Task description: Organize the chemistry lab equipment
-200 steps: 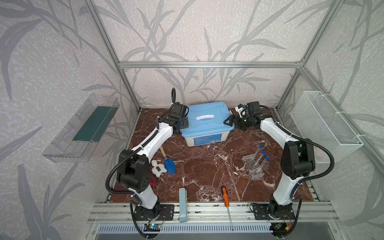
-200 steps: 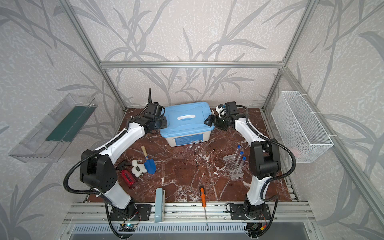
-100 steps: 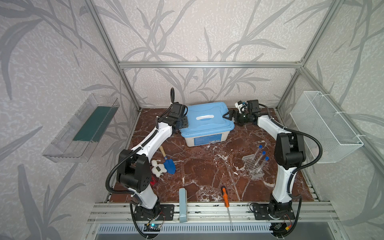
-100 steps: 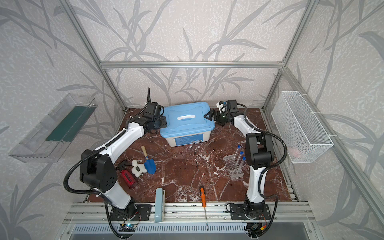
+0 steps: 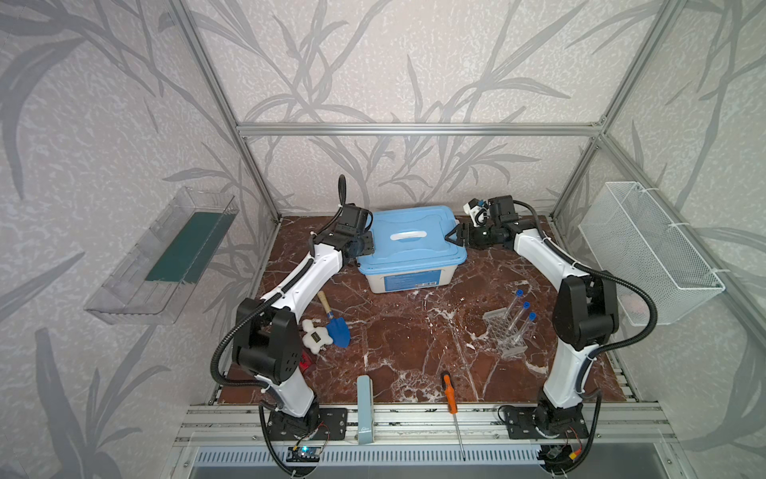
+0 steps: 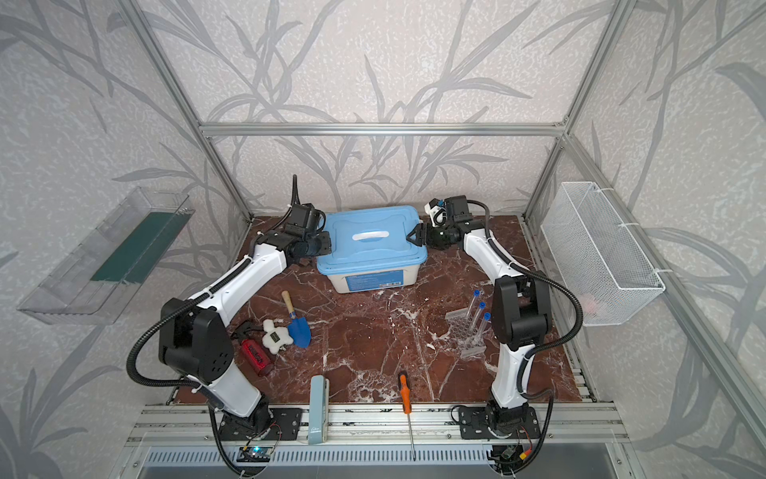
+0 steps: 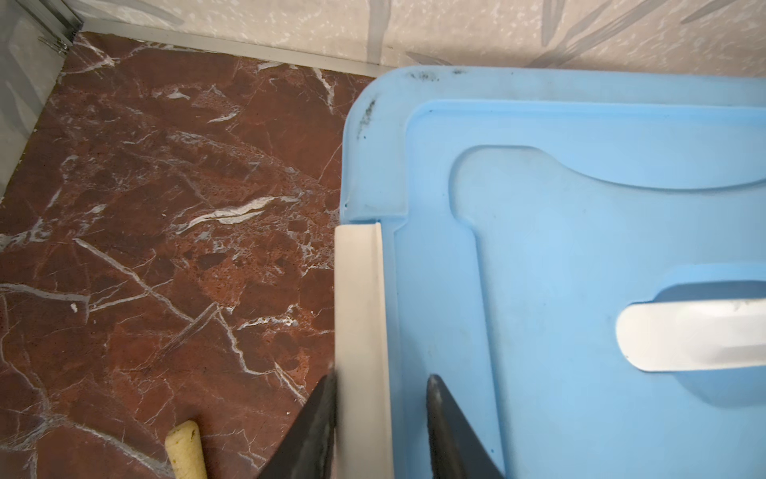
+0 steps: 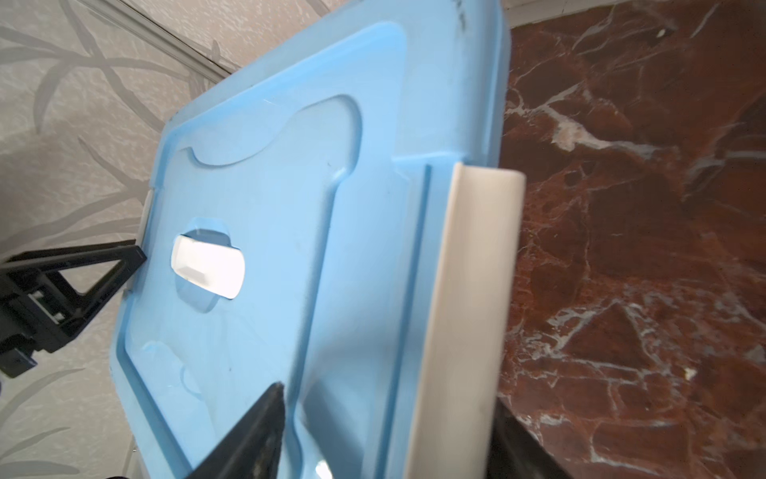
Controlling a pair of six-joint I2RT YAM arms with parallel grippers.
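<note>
Clear rack (image 5: 497, 329) holds tubes (image 5: 520, 319), seemingly three; box (image 5: 414, 224) lidded.

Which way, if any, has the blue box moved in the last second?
The blue box has moved slightly to the left and away from the back wall.

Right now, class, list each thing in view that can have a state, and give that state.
Blue box lid, on the box.
Left gripper, astride the left latch; grip unclear.
Right gripper, open, astride the right latch.
Test tubes, capped, leaning in the rack.
</note>
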